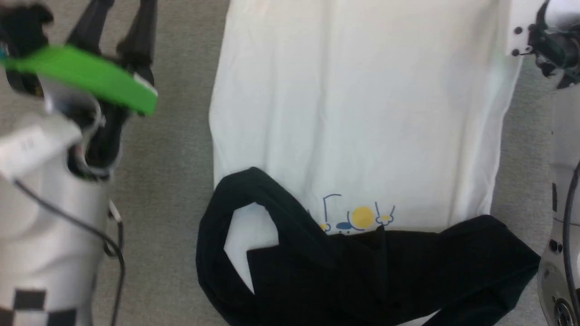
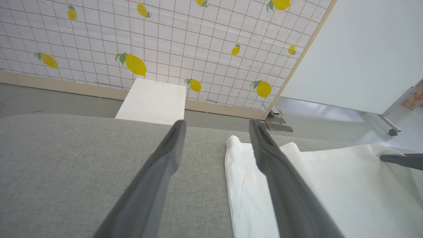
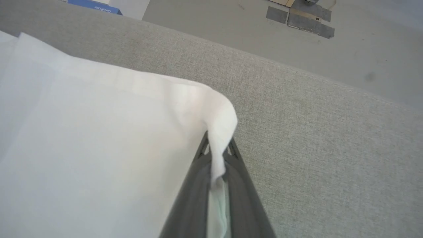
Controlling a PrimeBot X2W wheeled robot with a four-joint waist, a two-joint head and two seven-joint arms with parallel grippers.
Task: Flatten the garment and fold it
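The garment [image 1: 362, 113] lies spread on the grey cloth surface [image 1: 176, 149], white body flat. Its black sleeves and collar [image 1: 362, 271] are bunched at the near end, just below the blue-and-yellow print [image 1: 360, 217]. My left gripper [image 2: 217, 124] is open and hovers just left of the garment's far left corner [image 2: 238, 148], holding nothing. It also shows at the head view's top left, left gripper [image 1: 118, 22]. My right gripper [image 3: 218, 145] is shut on a white hem corner of the garment [image 3: 99, 148], which folds over the fingertips. My right wrist [image 1: 555, 45] sits at the shirt's far right edge.
Beyond the grey surface's far edge [image 2: 82, 117] are a white box [image 2: 152, 102], a lemon-print grid wall [image 2: 165, 39] and a pale panel [image 2: 363, 49]. Taped patches [image 3: 300, 16] mark the floor. A green tag [image 1: 86, 77] sticks out from my left arm.
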